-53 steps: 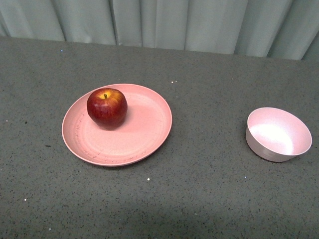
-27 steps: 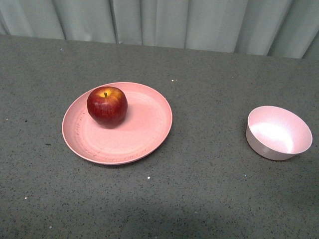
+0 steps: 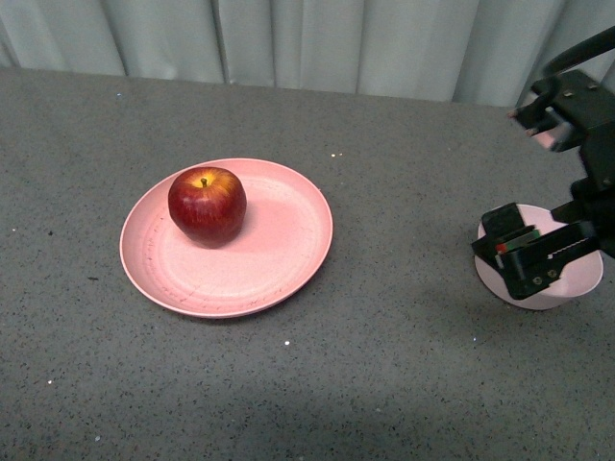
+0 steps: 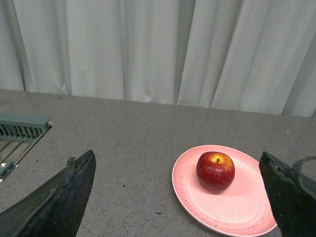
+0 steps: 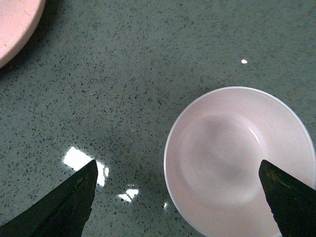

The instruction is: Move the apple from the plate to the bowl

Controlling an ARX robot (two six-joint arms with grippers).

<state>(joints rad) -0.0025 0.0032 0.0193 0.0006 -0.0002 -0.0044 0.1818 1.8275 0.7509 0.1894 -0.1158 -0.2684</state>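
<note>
Right fingers (image 3: 524, 252) have arrived above bowl (image 3: 575, 288); apple (image 3: 207, 205) rests on plate (image 3: 279, 245).

Soft, even light falls from above, and the apple (image 3: 206, 206) throws only a faint shadow. White glare patches mark the table (image 5: 123, 74) in the right wrist view.

The bench (image 3: 384, 384) is a dark grey, finely speckled surface with a few white flecks. Two things lie directly on it, well apart and both upright: a wide salmon-pink plate (image 3: 259, 250) toward the left and a small pale pinkish bowl (image 5: 237, 158) at the right.
</note>
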